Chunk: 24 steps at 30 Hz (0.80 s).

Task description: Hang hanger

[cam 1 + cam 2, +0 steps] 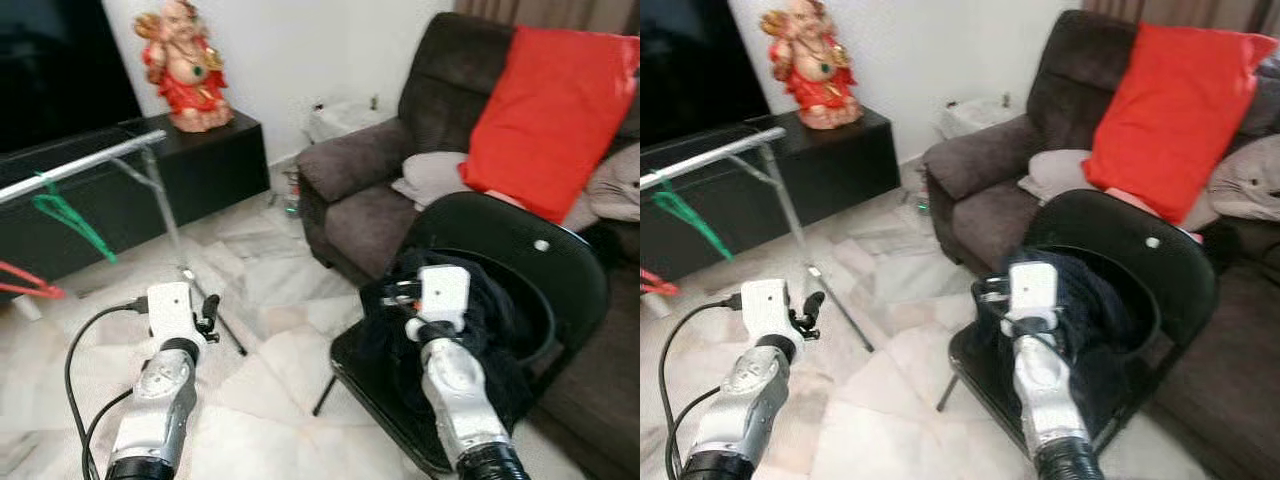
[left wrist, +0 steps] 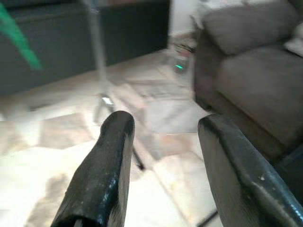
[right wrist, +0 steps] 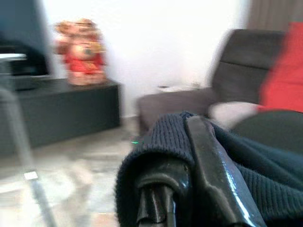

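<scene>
Left eye view: right gripper point(image 1: 402, 292) sits over the black chair point(image 1: 560, 270), its 2 fingers point(image 3: 208, 170) clamped on a fold of dark knitted garment point(image 3: 165, 137) that lies heaped on the seat. Whether a hanger is inside the garment cannot be told. Left gripper point(image 1: 208, 312) is held out above the marble floor point(image 1: 270, 390), fingers point(image 2: 104, 175) spread apart, nothing between them, pointing toward the foot of the clothes rack. Silver rack rail point(image 1: 80, 165) runs along the left, in front of the black TV cabinet point(image 1: 215, 160); 1 green hanger point(image 1: 70, 218) hangs from it, 1 red hanger point(image 1: 30, 282) lower down near the frame edge. Brown sofa point(image 1: 360, 190) with red cushion point(image 1: 550, 110) stands just behind the chair. Red figurine point(image 1: 185, 65) on the cabinet.
</scene>
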Available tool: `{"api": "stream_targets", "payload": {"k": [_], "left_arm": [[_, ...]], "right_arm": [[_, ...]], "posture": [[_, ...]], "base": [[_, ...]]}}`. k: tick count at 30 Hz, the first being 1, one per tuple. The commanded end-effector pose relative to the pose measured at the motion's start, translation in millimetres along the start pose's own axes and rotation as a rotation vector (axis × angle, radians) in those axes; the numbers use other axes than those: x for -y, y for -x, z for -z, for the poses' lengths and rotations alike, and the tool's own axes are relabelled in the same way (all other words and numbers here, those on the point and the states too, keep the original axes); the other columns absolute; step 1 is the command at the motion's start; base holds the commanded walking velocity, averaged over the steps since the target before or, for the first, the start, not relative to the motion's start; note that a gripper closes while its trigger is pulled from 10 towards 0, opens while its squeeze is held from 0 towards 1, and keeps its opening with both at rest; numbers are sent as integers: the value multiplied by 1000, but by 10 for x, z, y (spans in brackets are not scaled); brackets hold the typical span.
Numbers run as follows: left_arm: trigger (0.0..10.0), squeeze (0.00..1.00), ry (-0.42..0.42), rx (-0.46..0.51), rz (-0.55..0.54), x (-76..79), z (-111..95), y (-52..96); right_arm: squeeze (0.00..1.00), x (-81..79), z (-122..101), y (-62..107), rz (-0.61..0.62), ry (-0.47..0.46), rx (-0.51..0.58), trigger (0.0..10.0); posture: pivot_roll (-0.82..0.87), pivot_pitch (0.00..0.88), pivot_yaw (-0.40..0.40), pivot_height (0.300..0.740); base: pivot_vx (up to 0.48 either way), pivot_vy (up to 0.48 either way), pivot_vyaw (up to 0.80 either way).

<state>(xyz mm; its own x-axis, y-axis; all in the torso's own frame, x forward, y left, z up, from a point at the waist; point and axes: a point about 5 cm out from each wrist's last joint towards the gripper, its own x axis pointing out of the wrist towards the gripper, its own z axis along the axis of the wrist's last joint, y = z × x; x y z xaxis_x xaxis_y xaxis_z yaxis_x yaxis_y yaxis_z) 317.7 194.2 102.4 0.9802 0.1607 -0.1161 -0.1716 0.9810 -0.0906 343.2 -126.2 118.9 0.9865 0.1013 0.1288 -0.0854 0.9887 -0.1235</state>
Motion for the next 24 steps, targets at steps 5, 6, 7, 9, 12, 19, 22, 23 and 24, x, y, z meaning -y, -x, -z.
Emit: {"api": "stream_targets", "payload": {"k": [5,6,7,9,12,19,22,23,24], "left_arm": [[10000,0,9,-8,2,28,17,2],[10000,0,10,-8,3,30,17,2],[10000,0,10,-8,3,30,18,2],[10000,0,9,-9,2,28,19,3],[10000,0,10,-13,3,32,28,9],[10000,0,4,-19,19,62,62,31],[10000,0,-1,-17,19,51,61,33],[10000,0,-2,-16,17,44,61,35],[10000,0,-1,-16,16,41,61,36]], "right_arm": [[0,53,-18,-11,10,11,5,10000],[0,54,-14,-9,10,10,3,10000],[0,53,-8,-7,10,10,1,10000],[0,50,-1,-5,9,10,-1,10000],[0,41,6,-3,6,10,-5,10000],[0,59,32,12,1,10,-18,10000],[0,68,35,14,2,11,-18,10000],[0,70,37,16,1,12,-19,10000],[0,71,38,17,1,12,-19,10000]], "posture": [[38,0,72,740],[40,0,71,740],[40,0,71,740],[44,0,70,740],[48,0,68,740],[44,0,66,740],[42,0,65,740],[44,0,62,740],[44,0,62,740]], "base": [[0,0,800],[0,0,800],[0,0,800],[0,0,800],[0,0,800],[0,0,800],[0,0,800],[0,0,800],[0,0,800]]}}
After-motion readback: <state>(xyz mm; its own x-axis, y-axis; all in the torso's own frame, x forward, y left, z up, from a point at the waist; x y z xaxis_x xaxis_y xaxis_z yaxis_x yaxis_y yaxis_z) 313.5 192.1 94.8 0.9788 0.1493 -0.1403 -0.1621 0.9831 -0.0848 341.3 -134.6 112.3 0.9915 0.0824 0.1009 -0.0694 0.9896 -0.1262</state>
